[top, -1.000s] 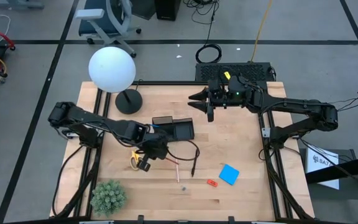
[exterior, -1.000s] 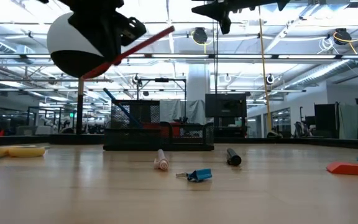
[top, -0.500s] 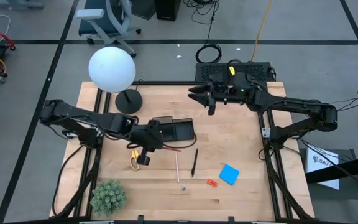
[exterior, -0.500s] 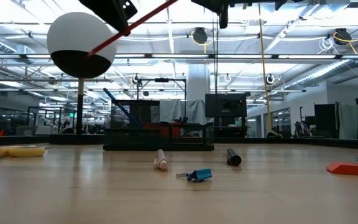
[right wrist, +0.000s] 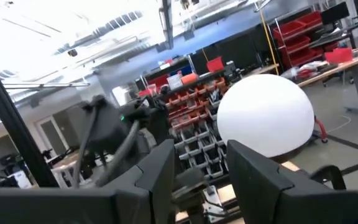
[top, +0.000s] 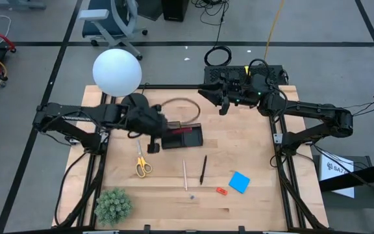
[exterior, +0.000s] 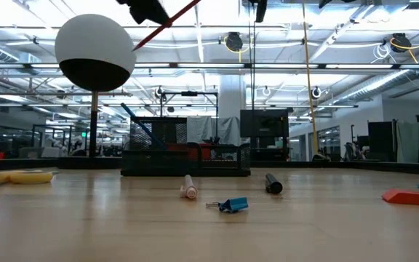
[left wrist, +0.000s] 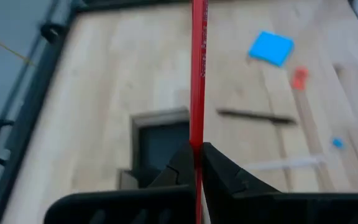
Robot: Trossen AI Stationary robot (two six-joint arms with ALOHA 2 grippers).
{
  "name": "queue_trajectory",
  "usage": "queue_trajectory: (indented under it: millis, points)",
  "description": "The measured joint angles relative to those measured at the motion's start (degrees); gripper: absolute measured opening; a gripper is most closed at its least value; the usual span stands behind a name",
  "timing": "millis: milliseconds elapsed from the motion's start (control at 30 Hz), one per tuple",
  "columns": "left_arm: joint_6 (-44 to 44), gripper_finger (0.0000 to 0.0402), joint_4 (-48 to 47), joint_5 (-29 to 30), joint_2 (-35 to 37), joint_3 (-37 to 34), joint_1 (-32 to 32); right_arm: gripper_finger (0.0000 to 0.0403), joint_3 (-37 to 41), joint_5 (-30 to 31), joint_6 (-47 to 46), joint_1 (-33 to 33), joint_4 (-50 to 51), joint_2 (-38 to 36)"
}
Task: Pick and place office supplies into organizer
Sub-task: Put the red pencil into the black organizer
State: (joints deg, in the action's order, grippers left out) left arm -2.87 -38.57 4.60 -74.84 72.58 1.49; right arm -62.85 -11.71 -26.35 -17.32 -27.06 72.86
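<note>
My left gripper [top: 157, 131] is raised beside the left end of the black organizer [top: 186, 137] and is shut on a red pen [left wrist: 198, 74]. The pen also shows high in the low view as a slanting red pen [exterior: 174, 16]. On the table lie yellow-handled scissors [top: 141, 166], a pale pencil [top: 185, 175], a black pen [top: 202, 169], a blue note pad [top: 239, 182] and a red-orange piece [top: 221, 191]. My right gripper [top: 217, 98] is open, held high over the table's far edge, touching nothing. My left gripper pinches the red pen's shaft [left wrist: 197, 146] between its two fingers. The long part of the pen juts forward past the fingertips, and a short part runs back between them. The pen is lifted clear of the table, slanting upward in the low view.
The white globe lamp [top: 117, 71] stands at the far left, close behind my left arm, and the green plant [top: 113, 205] sits at the near left corner. A tiny blue piece [top: 191, 195] lies near the pencil. Bare wood shows on the table's right side.
My left gripper has risen and moved toward the far edge, from beside the scissors to the organizer's left end, carrying the red pen up with it. The scissors stay on the table. My right gripper has drawn slightly up and toward the far edge.
</note>
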Motion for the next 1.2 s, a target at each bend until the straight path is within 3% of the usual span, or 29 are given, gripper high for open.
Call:
queue_trajectory:
  millis: [367,700,1200]
  points:
    - [0.6,0.0,4.4,-0.1,2.8,0.0,-7.7,0.0139,0.0,3.0,1.9,0.0,-1.3,0.0]
    - [1.6,0.0,15.1,-3.5,2.8,0.0,-11.1,0.0143,0.0,2.8,3.2,0.2,-2.1,0.0]
    - [1.7,0.0,18.7,-4.7,2.8,0.0,-12.0,0.027,0.0,3.1,3.6,1.0,-5.2,2.1]
